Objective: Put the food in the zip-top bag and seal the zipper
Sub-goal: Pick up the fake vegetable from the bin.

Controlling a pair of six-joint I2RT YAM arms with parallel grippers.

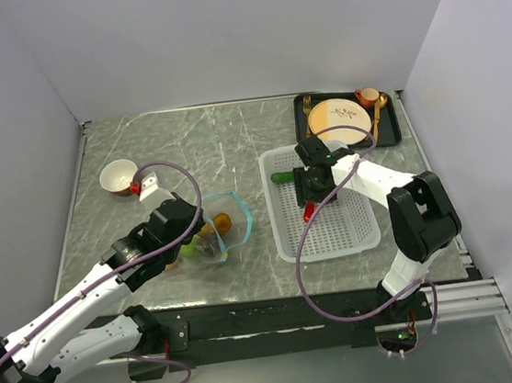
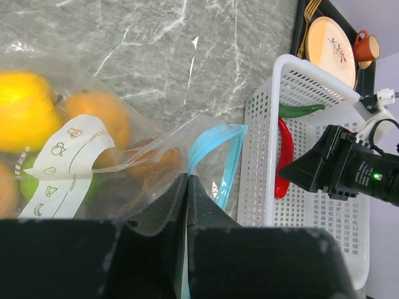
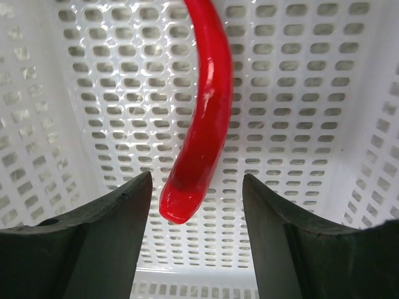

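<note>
The zip-top bag (image 1: 222, 232) lies left of centre, its teal zipper (image 2: 216, 159) standing open in a loop. Inside it are a yellow fruit (image 2: 22, 109), an orange one (image 2: 100, 115) and a lime-green one (image 2: 26, 184). My left gripper (image 2: 187, 177) is shut on the bag's clear plastic just beside the zipper; it also shows in the top view (image 1: 195, 222). In the white mesh basket (image 1: 358, 231) lie a red pepper (image 3: 202, 118) and a green pepper (image 1: 280, 178). My right gripper (image 3: 196, 187) is open, low in the basket, with the red pepper's tip between its jaws, not touching.
A black tray (image 1: 392, 130) at the back right holds a tan plate (image 1: 337, 117), an orange cup (image 1: 367, 96) and a spoon. A small white and red bowl (image 1: 118, 177) stands at the back left. Grey walls close in both sides.
</note>
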